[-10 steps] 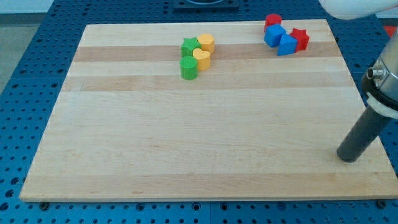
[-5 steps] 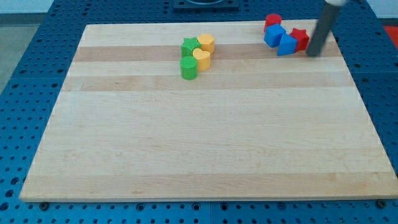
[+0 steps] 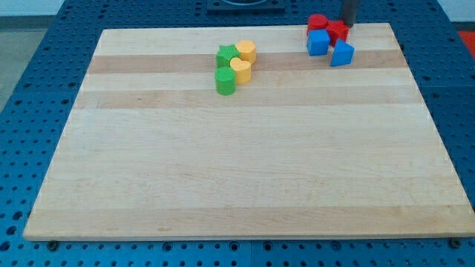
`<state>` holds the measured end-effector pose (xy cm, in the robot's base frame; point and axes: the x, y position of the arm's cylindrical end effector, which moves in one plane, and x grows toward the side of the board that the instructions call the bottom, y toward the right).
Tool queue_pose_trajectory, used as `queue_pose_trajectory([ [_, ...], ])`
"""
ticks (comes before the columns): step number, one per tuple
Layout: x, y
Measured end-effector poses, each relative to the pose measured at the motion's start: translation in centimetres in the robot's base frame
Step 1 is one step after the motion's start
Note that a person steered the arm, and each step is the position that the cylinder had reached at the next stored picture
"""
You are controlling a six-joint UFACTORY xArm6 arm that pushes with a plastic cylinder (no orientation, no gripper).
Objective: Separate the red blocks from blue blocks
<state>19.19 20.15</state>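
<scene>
Near the view's top right, two red blocks sit at the board's top edge: a red cylinder (image 3: 317,21) and a red star (image 3: 337,31) right beside it. A blue cube (image 3: 318,42) lies just below them, touching both. A blue triangular block (image 3: 341,54) lies a little to the lower right, touching the star's lower edge. My tip (image 3: 347,23) is at the top edge of the view, just to the upper right of the red star, touching or nearly touching it.
A cluster in the top middle holds a green star (image 3: 225,55), a green cylinder (image 3: 225,81), a yellow hexagonal block and a yellow heart-shaped block (image 3: 240,70). The wooden board (image 3: 237,170) lies on a blue perforated table.
My tip swept from the lower right edge up to the red star and on to the top edge. The red star slid left and up next to the red cylinder; the blue blocks shifted slightly.
</scene>
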Motion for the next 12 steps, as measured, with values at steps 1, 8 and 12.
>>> queue_pose_trajectory([
  [1, 0.0, -2.9],
  [8, 0.1, -5.1],
  [12, 2.1, -14.3],
])
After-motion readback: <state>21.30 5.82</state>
